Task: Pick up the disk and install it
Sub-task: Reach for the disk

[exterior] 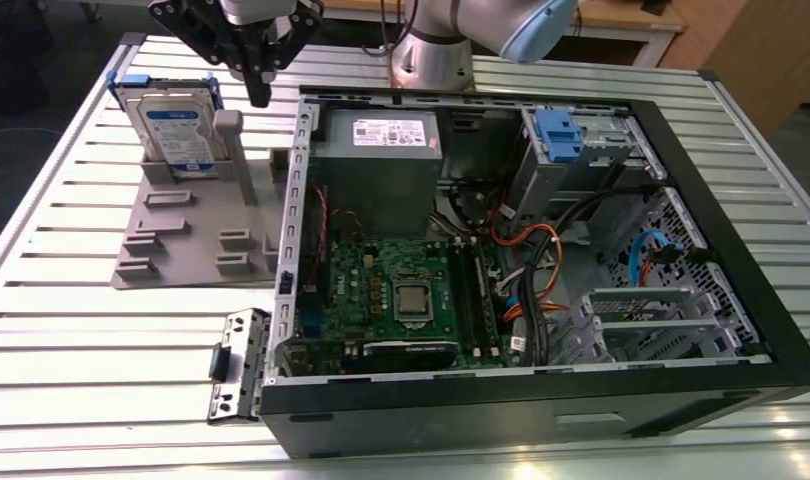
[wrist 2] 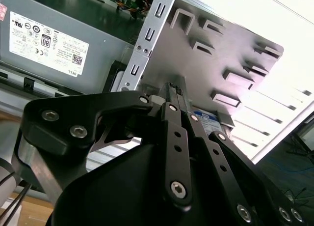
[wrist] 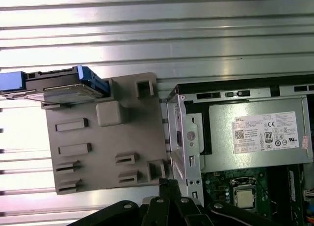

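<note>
The disk (exterior: 176, 125) is a silver drive with a white-and-blue label in a blue carrier. It stands upright on edge in a grey slotted holder (exterior: 198, 235) on the table, at the exterior view's left of the open computer case. The first wrist view looks down on the disk's top edge (wrist: 54, 83). A corner of the disk's label (wrist 2: 206, 117) peeks past the fingers in the second wrist view. My gripper (exterior: 258, 98) hangs just to the disk's right, between it and the case wall. It is shut on nothing, its fingertips (wrist: 169, 184) pressed together.
The open computer case (exterior: 725, 250) lies on the slatted metal table (exterior: 58, 300). Inside are a grey power supply (exterior: 376, 135), a green motherboard (exterior: 392, 290), cables, and a grey metal cage with a blue latch (exterior: 565, 130). A loose metal bracket (exterior: 238, 365) lies by the case's front left corner.
</note>
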`<state>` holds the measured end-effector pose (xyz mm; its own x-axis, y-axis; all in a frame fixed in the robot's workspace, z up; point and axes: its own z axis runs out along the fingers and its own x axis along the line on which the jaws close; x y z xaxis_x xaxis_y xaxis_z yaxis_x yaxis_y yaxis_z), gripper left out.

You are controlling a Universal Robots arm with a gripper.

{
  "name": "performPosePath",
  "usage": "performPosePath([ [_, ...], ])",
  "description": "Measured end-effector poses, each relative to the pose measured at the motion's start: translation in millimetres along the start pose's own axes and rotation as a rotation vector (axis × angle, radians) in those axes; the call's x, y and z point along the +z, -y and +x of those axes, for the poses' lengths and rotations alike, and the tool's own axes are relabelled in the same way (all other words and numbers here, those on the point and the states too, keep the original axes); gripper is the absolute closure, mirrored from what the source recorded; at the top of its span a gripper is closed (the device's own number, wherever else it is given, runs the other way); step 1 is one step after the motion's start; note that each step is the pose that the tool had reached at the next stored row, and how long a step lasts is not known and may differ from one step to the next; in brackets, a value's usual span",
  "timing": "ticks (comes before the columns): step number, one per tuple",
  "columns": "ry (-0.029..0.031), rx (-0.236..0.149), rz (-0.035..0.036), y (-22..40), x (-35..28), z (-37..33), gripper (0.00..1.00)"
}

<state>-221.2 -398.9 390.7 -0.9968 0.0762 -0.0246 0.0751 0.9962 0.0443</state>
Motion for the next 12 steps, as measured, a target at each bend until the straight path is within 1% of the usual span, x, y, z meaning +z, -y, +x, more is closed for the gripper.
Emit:
performPosePath([
  [12,-0.0001,0.0,0.0001,0.5,0.1,6.8,0.9],
])
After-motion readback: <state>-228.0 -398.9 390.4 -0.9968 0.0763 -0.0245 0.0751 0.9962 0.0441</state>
